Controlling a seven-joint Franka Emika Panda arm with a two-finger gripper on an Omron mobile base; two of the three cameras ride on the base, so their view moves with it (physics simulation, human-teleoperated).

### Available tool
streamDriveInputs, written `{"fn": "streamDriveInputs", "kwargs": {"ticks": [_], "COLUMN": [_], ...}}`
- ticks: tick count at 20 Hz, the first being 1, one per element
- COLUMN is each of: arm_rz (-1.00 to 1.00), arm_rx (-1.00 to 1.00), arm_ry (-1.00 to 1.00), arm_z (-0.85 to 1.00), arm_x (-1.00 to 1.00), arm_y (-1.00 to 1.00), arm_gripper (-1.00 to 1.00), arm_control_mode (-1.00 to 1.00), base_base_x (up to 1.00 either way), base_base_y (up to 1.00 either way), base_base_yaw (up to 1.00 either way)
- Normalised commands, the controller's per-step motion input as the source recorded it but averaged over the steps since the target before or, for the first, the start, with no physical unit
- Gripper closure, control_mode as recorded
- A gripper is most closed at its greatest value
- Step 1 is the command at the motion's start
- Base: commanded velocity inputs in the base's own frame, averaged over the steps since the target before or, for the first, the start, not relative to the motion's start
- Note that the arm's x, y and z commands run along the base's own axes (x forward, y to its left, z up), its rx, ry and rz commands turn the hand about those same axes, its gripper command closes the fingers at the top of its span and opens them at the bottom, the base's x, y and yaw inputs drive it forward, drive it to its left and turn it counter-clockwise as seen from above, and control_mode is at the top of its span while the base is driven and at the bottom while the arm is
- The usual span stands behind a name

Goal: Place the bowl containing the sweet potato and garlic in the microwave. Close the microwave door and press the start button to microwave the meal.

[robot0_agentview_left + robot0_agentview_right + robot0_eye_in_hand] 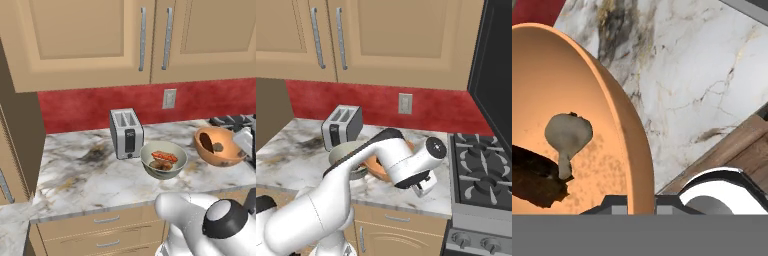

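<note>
**Ana:** Left base view first — where is the bowl (220, 146)?

**Ben:** On the marble counter (90, 172), at about 3 o'clock in that picture, tipped so its opening faces the camera. A dark lump shows inside it. At 9 o'clock from it sits a grey-green bowl (163, 159) of red and brown food, just beside it, and the toaster (126, 133) stands at 10 o'clock from that one, against the red wall.

**Ana:** And in the right base view?

**Ben:** The white arm (363, 172) crosses the middle and hides most of the bowl (376, 168); only an orange sliver peeks out under the forearm. The toaster (342, 127) is at 10 o'clock from it. The stove (481, 172) fills the 3 o'clock side, with the wall socket (405, 103) at 12 o'clock above the arm.

**Ana:** What does the hand view give?

**Ben:** The bowl (587, 90) takes up the 9 o'clock half, its rim curving down to 6 o'clock. Inside, the garlic (568, 136) lies touching the sweet potato (534, 177), which sits at 7 o'clock from it. Bare counter (692, 75) spreads from 12 to 3 o'clock.

**Ana:** Is the gripper (641, 202) holding the rim?

**Ben:** Its dark tips sit on either side of the rim at 6 o'clock, one inside, one outside. They look closed onto the wall, but the grey band cuts them off, so I cannot tell for sure.
</note>
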Motion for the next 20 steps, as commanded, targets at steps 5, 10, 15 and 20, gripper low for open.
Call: {"fn": "streamDriveInputs", "kwargs": {"ticks": [5, 10, 15, 20], "arm_rz": [0.09, 0.09, 0.09, 0.11], "arm_rx": [-0.01, -0.04, -0.06, -0.05], "arm_ry": [-0.09, -0.09, -0.06, -0.01], "arm_z": [0.8, 0.78, 0.7, 0.36], "arm_x": [-0.44, -0.38, -0.38, -0.36], "arm_y": [0.81, 0.95, 0.86, 0.35], "arm_gripper": [1.0, 1.0, 1.0, 1.0], "arm_control_mode": [-1.0, -1.0, -1.0, -1.0], "base_base_x": [0.0, 0.0, 0.0, 0.0], "base_base_y": [0.0, 0.0, 0.0, 0.0], "base_base_yaw": [0.0, 0.0, 0.0, 0.0]}}
